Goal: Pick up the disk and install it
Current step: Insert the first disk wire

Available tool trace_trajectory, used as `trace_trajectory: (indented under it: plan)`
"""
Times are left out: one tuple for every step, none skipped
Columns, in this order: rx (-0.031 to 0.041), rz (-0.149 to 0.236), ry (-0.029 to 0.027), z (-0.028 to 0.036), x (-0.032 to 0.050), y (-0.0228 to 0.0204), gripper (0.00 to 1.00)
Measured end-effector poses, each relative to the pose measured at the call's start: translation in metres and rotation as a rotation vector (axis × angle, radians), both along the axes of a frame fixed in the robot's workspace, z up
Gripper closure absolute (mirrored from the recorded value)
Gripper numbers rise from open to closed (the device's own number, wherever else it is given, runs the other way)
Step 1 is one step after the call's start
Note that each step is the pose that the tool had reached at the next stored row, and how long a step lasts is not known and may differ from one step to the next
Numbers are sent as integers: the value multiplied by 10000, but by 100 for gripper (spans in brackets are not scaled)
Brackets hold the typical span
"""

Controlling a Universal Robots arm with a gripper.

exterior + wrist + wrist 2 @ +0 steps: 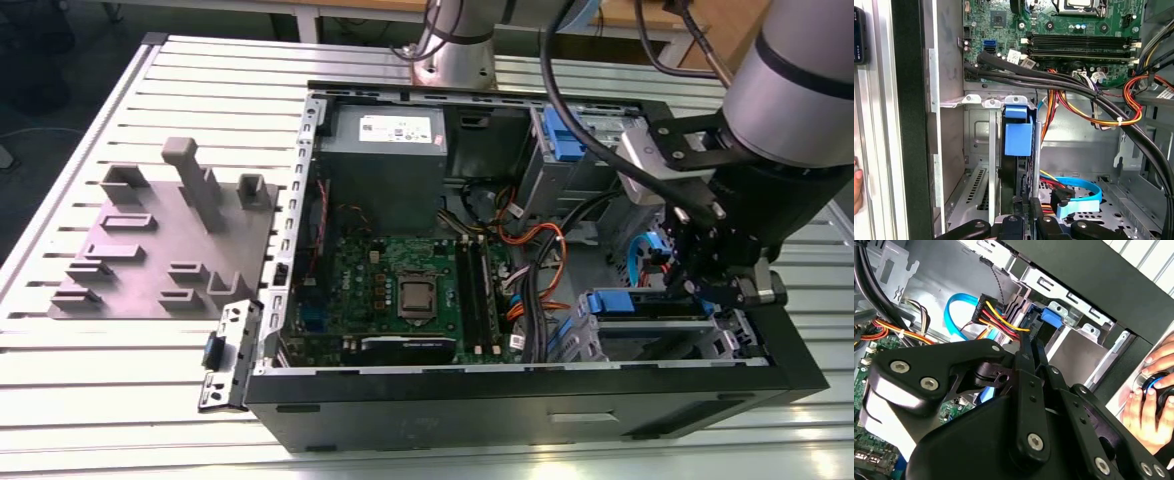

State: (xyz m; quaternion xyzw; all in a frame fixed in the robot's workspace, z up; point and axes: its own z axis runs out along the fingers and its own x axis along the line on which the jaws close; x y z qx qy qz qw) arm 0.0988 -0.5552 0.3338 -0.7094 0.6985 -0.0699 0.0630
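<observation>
Several orange, yellow and black cables (pixel 1089 107) crowd beside the drive bay (pixel 979 150), where the gripper (pixel 1026 227) pinches the disk (pixel 1018 140), upright inside that bay.

Matt blue plastic frames the disk (pixel 1018 135); the bay's (pixel 979 150) bare metal looks dull grey.

exterior view: high, angled down, well back from the gripper (pixel 717 290).
wrist views: close behind it, both facing the drive bay (pixel 1019 150).
</observation>
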Motion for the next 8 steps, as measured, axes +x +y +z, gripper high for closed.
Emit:
trace_trajectory:
  plan:
    - [1, -14, -5, -2, 0, 0, 84]
    - [1, -39, -10, -4, -1, 0, 84]
    - [2, -76, -16, -7, -1, 0, 84]
    - [1, -126, -23, -9, -1, -1, 84]
    - [1, -179, -27, -11, -1, -1, 84]
    - [2, -228, -32, -14, -1, -1, 84]
    - [0, -258, -33, -15, -1, -1, 84]
    - [1, -265, -34, -16, -1, -1, 84]
